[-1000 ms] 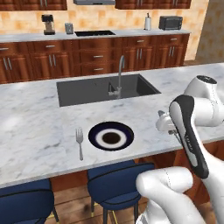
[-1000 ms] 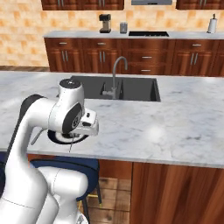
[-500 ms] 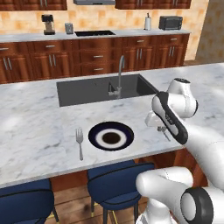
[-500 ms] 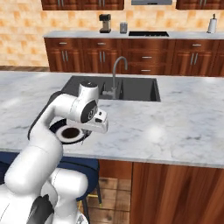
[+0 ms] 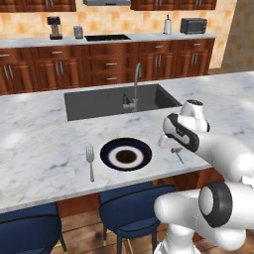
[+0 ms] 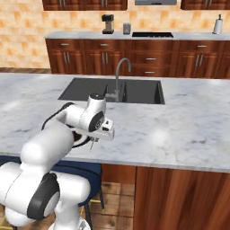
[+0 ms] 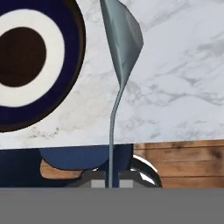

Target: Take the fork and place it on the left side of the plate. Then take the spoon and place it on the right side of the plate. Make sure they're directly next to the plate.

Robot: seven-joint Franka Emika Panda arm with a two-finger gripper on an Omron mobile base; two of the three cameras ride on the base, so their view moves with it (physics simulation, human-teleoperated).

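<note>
The plate (image 5: 125, 155), navy rim around a white ring and brown centre, lies on the marble island near its front edge. Just to its left lies the grey fork (image 5: 90, 161), tines pointing away from me. My gripper (image 5: 174, 147) hangs low over the counter a little right of the plate, shut on the handle of the pale blue-grey spoon (image 5: 178, 156). In the hand view the spoon (image 7: 124, 41) runs up from between my fingertips, its bowl beside the plate (image 7: 26, 57) with a strip of bare marble between. My arm hides most of the plate (image 6: 82, 137) behind the gripper (image 6: 92, 143).
A dark sink (image 5: 119, 100) with a faucet (image 5: 134, 87) sits behind the plate. The island's front edge (image 7: 175, 143) runs just under the spoon's handle, with blue stools (image 5: 134, 206) below. Bare marble stretches to the right (image 6: 179, 130).
The arm has folded down and swung in, carrying the spoon lower and a little closer to the plate's right side. Fork and plate have stayed put.
</note>
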